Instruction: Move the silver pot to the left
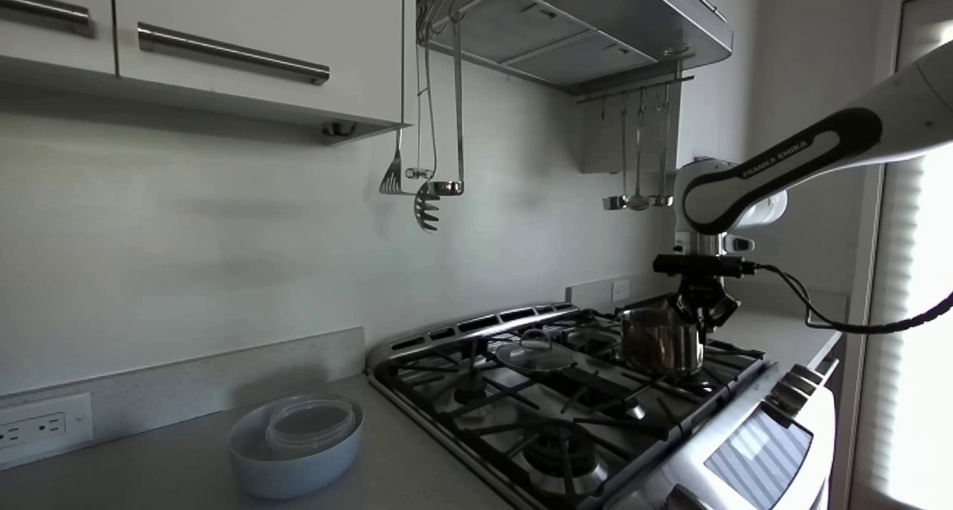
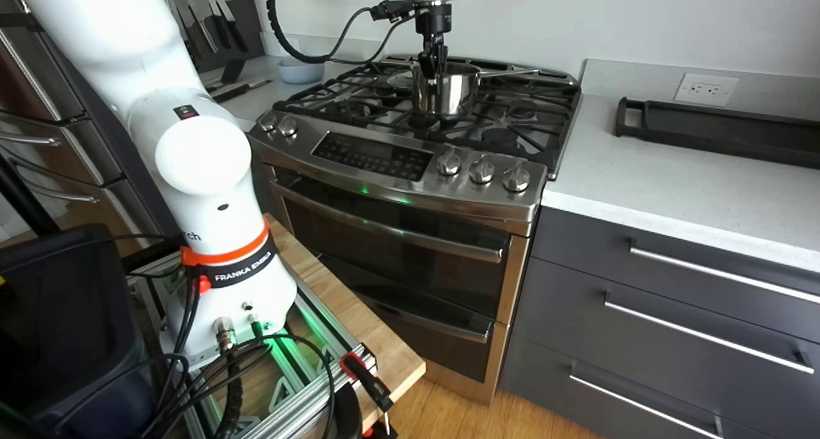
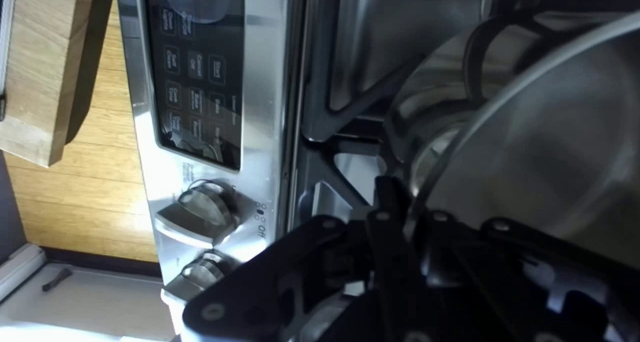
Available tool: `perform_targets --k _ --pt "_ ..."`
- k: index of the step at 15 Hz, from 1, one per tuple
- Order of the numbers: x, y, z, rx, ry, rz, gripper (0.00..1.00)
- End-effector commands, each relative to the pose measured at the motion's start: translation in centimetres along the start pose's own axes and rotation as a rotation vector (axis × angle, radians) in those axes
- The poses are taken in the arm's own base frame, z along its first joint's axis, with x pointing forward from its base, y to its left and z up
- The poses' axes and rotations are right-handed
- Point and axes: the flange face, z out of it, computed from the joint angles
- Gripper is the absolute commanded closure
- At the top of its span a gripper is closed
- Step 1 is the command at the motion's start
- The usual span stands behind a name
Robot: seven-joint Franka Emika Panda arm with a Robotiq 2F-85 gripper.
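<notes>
See silver pot upright at the cooktop grates, visible in both exterior views. Cannot tell resting from barely raised. Note long handle sticking out to the right in an exterior view. Find gripper right at the rim, aimed down. Is drawn in narrow, pinching the pot's side: one finger outside, one inside, per the wrist view. Hangs from white arm, with black cable looping off beside it.

Spot glass lid lying on the grates near the pot, not touching. Note control panel and knobs along the cooktop's front edge.

Farther out, on counter just beside the cooktop, see pale bowl with clear round container inside. Get black tray on other counter, across the cooktop from the bowl, with dark drawers below. See steel utensils hanging under range hood. Also note knives against dark panel, behind the arm in an exterior view. Trace arm's base down to wooden board on a metal frame.
</notes>
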Motion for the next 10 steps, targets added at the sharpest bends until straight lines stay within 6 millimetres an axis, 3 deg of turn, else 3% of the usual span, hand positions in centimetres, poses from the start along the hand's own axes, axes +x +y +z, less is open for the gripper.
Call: perform_targets --k 1,6,7,10 --pt "-3.4 0.8 -0.3 -0.037 0.004 0.041 0.99" --pt "-6.8 0.5 -0.1 -0.05 0.006 0.078 0.99" --pt "-5.4 -0.3 -0.4 -0.039 0.007 0.059 0.95" --pt "-6.3 -0.3 -0.4 -0.039 0.011 0.065 0.95"
